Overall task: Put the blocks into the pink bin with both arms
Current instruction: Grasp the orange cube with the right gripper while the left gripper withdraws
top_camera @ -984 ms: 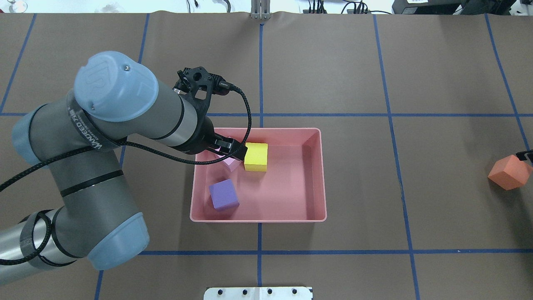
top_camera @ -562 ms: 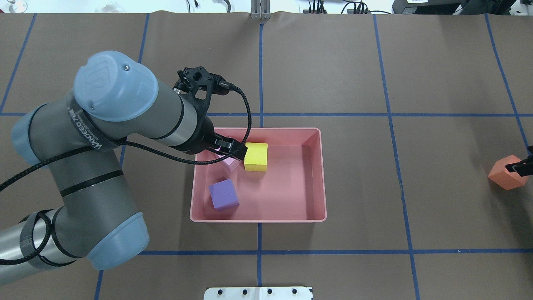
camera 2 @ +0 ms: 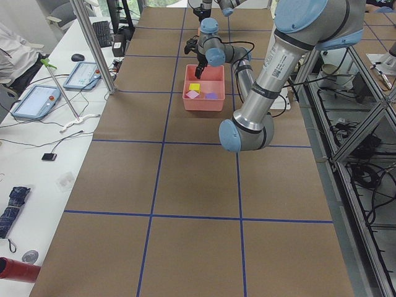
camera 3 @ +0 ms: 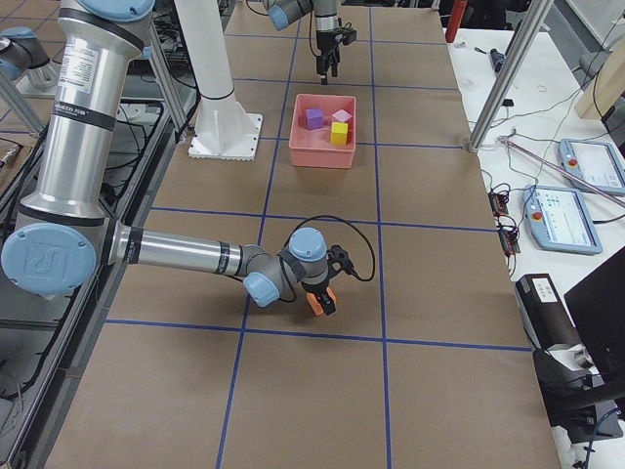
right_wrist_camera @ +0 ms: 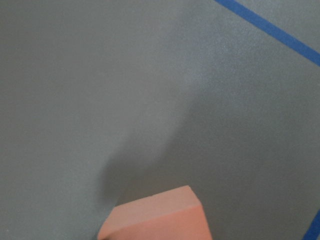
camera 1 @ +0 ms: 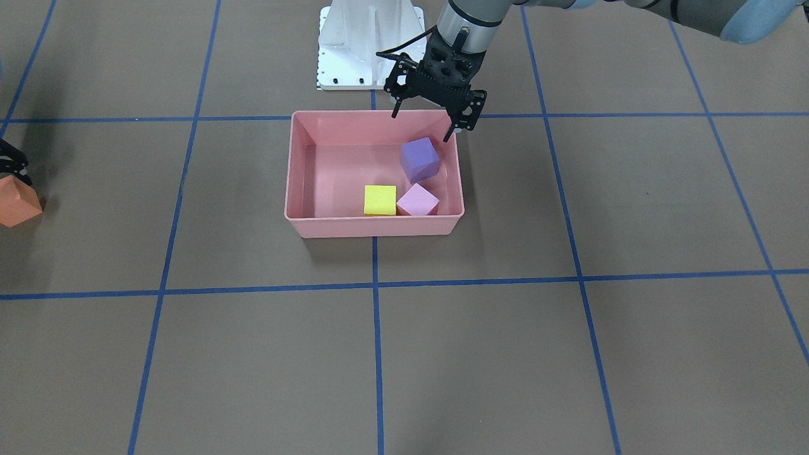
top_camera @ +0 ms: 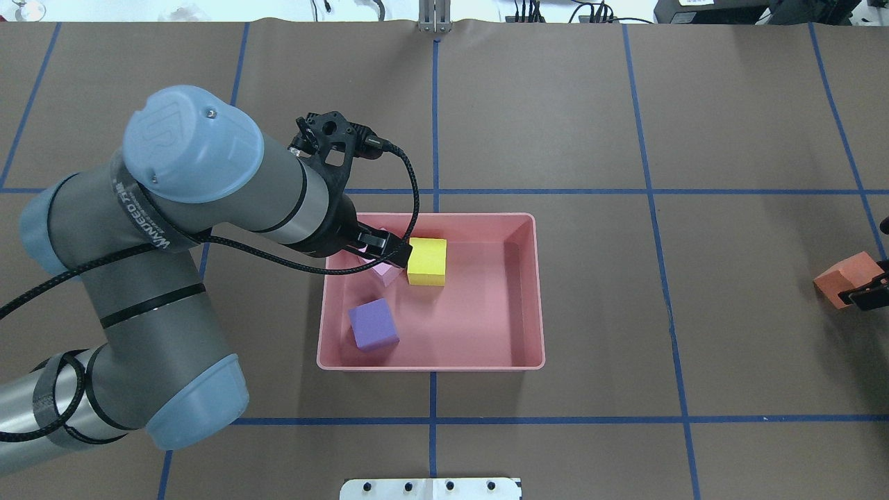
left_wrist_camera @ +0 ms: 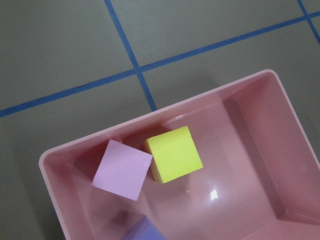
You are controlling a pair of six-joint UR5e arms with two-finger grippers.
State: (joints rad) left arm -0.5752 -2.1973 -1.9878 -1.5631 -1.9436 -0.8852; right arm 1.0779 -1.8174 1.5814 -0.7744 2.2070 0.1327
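The pink bin (camera 1: 373, 227) (top_camera: 430, 364) sits mid-table with three blocks inside: purple (camera 1: 419, 159) (top_camera: 373, 323), yellow (camera 1: 380, 200) (top_camera: 426, 261) and light pink (camera 1: 418, 201) (left_wrist_camera: 122, 169). My left gripper (camera 1: 422, 125) (top_camera: 378, 250) hangs open and empty high above the bin's far side, near the yellow and light pink blocks. The orange block (top_camera: 840, 278) (camera 1: 18, 202) (right_wrist_camera: 155, 217) lies far out on my right, tilted. My right gripper (top_camera: 867, 295) (camera 1: 12, 165) (camera 3: 328, 290) is on it, a black finger crossing its face. Mostly cut off at the view edges, its grip cannot be judged.
The white robot base (camera 1: 370, 44) (top_camera: 430, 488) stands behind the bin. Blue tape lines grid the brown table. Beyond the far edge, benches carry tablets (camera 3: 591, 166) and cables, with metal posts (camera 3: 503, 78) between. My left arm's elbow (top_camera: 187, 146) looms over the table's left half.
The right gripper's finger has slid across the orange block toward the robot, and the block has shifted slightly. The left arm and the blocks in the bin have not moved.
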